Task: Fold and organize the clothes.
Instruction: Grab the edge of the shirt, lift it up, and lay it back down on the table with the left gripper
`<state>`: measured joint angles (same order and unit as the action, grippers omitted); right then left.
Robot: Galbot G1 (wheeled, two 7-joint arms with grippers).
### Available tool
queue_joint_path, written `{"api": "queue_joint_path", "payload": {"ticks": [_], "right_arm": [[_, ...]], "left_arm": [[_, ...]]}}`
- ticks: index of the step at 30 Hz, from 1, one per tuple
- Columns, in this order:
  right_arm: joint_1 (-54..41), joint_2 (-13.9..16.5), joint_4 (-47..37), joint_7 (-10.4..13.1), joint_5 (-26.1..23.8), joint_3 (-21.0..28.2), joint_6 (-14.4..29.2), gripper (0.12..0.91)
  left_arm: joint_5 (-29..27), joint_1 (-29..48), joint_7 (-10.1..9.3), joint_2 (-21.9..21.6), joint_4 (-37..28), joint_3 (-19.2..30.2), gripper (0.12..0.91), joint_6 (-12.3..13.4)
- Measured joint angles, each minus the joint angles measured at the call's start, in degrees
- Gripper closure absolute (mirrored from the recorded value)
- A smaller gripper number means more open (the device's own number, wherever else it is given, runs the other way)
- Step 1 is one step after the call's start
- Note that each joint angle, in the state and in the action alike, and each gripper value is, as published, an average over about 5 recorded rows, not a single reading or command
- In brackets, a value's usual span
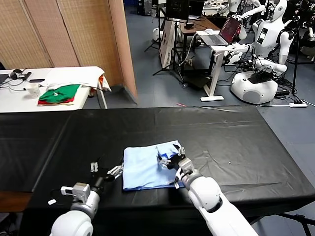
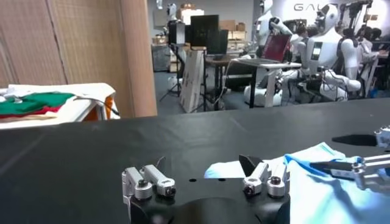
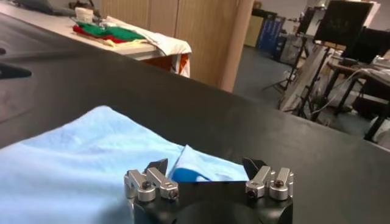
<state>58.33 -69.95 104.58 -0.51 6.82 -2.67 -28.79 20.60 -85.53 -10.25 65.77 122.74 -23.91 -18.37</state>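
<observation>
The clothes are one pale blue T-shirt, folded into a rough rectangle near the front of the black table. My right gripper is over the shirt's right edge and stands open. In the right wrist view, a raised fold of blue cloth lies between the spread fingers of the right gripper. My left gripper hovers above the table just off the shirt's left edge, open with nothing in it. The left wrist view shows the left gripper facing the shirt.
A white side table at the back left carries folded green and red garments and a cup. A wooden partition stands behind it. Other robots and a desk with a laptop stand beyond the table's far edge.
</observation>
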Motion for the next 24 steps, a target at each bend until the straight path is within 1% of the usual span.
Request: {"api": "queue_joint_path", "payload": {"ticks": [9,14,19,21,24], "right_arm": [[-0.1,1.4,0.1,0.2,-1.1,-1.5,-0.1,0.118],[-1.2,2.1,-0.9,0.4,-1.5,-3.7,0.0,0.118],[-2.4,2.0,-2.0,1.3,-2.5,-6.6,0.1,0.118],[-2.4,2.0,-2.0,1.4,-2.2,-7.6,0.0,0.118],[-1.7,2.2,-1.2,1.4,-0.4,-9.2,-0.1,0.118]], "left_arm": [[-0.2,-0.4,0.00,0.4,0.0,0.0,0.123,0.2],[-0.3,-0.5,0.00,0.7,0.0,0.1,0.123,0.3],[-0.4,-0.6,0.00,0.9,0.0,0.2,0.123,0.3],[-0.4,-0.7,0.01,0.9,0.0,0.2,0.123,0.4],[-0.4,-0.8,0.06,0.9,-0.1,0.2,0.123,0.7]]}}
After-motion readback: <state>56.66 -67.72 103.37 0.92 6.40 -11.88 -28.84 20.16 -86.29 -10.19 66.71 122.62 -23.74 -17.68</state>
